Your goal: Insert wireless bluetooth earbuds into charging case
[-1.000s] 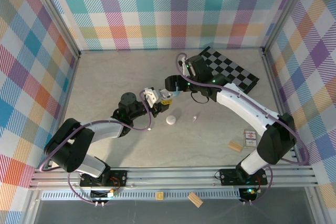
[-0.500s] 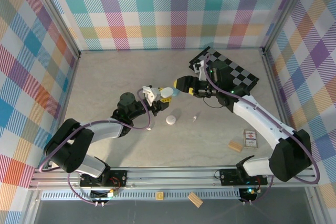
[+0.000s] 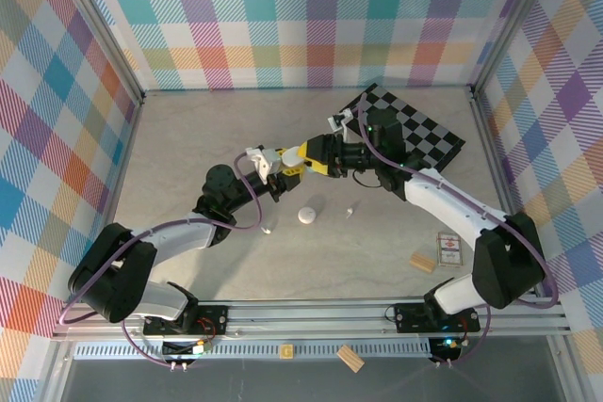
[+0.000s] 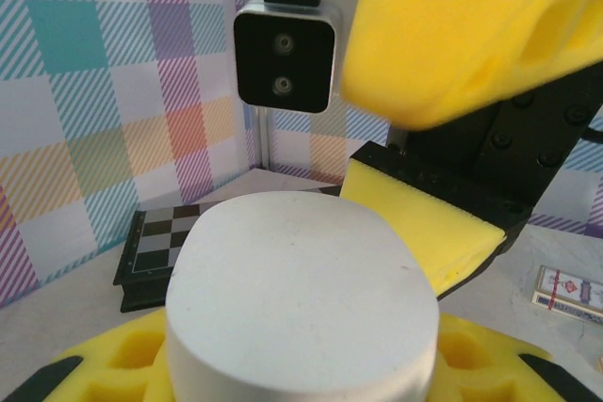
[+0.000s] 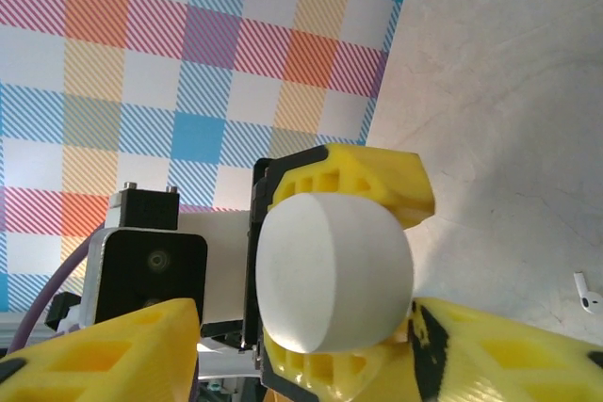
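Observation:
A white oval charging case [image 4: 301, 308] sits closed between the yellow foam fingers of my left gripper [image 3: 276, 159], which is shut on it above the table. In the right wrist view the same case [image 5: 330, 270] is pinched above and below by the left fingers [image 5: 358, 185]. My right gripper [image 3: 301, 152] faces it at close range, open, its fingers [image 4: 462, 25] spread on either side of the case without touching it. One small white earbud [image 3: 350, 211] lies on the table; it also appears as the earbud [image 5: 586, 291]. Another white earbud [image 3: 267, 229] lies under the left arm.
A second white round case [image 3: 307, 216] rests on the table below the grippers. A black checkerboard [image 3: 415, 134] lies at the back right. A card deck [image 3: 448, 250] and a tan wooden block [image 3: 422, 262] sit at the front right; another block [image 3: 350, 358] lies by the front rail.
My right gripper has swung left and closed in on the case held by the left gripper. The left gripper has lifted slightly up.

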`<action>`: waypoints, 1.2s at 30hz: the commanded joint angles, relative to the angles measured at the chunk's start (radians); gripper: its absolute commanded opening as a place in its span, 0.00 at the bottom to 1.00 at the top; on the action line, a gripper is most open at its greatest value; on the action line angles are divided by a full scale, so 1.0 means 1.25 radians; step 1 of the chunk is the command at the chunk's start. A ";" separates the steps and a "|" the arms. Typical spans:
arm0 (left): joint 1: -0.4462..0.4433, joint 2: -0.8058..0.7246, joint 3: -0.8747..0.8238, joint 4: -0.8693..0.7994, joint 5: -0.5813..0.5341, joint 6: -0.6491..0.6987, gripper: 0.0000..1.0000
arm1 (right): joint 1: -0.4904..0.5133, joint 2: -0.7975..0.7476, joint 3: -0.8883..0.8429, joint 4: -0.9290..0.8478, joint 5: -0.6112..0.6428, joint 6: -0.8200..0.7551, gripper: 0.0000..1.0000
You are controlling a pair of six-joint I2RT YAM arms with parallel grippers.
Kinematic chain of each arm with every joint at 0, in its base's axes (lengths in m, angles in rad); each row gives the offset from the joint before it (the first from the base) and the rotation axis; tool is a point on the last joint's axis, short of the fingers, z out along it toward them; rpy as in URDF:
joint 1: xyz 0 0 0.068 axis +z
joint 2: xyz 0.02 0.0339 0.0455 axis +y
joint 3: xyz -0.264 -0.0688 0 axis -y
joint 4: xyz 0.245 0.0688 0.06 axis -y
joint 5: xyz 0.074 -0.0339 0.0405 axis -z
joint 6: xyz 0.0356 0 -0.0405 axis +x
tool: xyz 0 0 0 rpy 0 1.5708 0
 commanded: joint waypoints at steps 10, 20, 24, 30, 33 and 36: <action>-0.004 -0.038 0.026 0.025 0.029 -0.018 0.27 | 0.018 0.050 0.012 0.027 -0.029 0.018 0.50; -0.004 -0.036 0.027 -0.003 0.029 -0.003 0.28 | 0.014 0.052 0.010 0.050 -0.044 0.022 0.24; -0.004 -0.034 0.021 -0.009 0.025 0.001 0.39 | 0.007 0.041 0.003 0.039 -0.018 0.008 0.20; -0.003 -0.067 -0.005 -0.069 -0.001 0.028 0.89 | -0.026 0.024 -0.016 -0.031 0.072 -0.054 0.19; -0.005 -0.090 -0.030 -0.135 -0.025 0.053 1.00 | -0.058 0.034 -0.027 -0.099 0.146 -0.103 0.19; -0.011 -0.115 -0.049 -0.215 -0.039 0.078 1.00 | -0.096 0.052 -0.036 -0.176 0.246 -0.165 0.19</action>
